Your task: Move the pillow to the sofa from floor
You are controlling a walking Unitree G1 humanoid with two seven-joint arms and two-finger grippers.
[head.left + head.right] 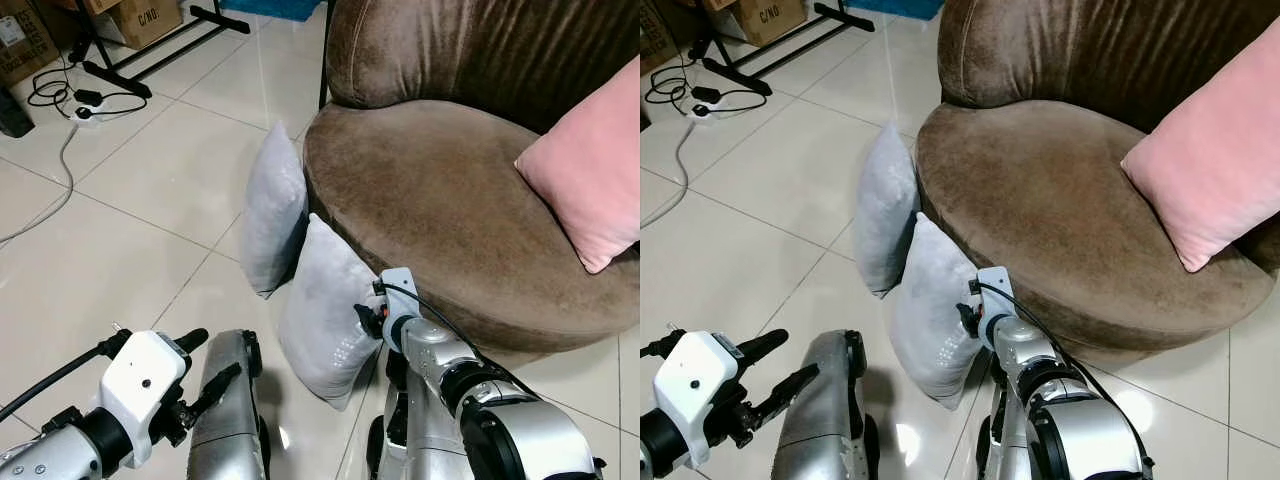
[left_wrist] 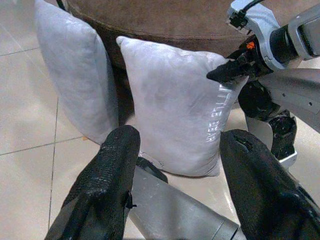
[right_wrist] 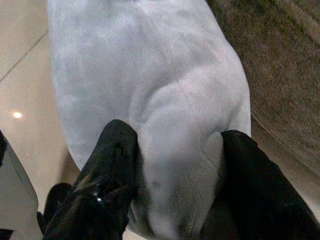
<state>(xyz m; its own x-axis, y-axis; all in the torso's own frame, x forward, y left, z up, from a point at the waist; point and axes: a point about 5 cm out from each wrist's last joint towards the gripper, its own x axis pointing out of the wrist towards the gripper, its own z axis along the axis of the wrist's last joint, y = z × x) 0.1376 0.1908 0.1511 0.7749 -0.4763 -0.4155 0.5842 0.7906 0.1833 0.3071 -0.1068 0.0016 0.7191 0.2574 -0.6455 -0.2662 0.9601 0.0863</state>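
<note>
Two grey pillows stand on the tiled floor, leaning against the front of a round brown sofa (image 1: 430, 200). The nearer pillow (image 1: 325, 320) stands just before me; the farther one (image 1: 272, 215) is behind it. My right gripper (image 3: 175, 175) is open, with one finger on each side of the nearer pillow's upper edge next to the sofa, and the fabric bulges between the fingers. My left gripper (image 1: 205, 362) hangs open and empty low on the left, a short way from that pillow (image 2: 175, 105).
A pink pillow (image 1: 600, 170) leans on the sofa's right side, with bare seat beside it. A power strip with cables (image 1: 85, 105), black stand legs (image 1: 150, 60) and cardboard boxes (image 1: 140, 15) lie at the far left across open tiles.
</note>
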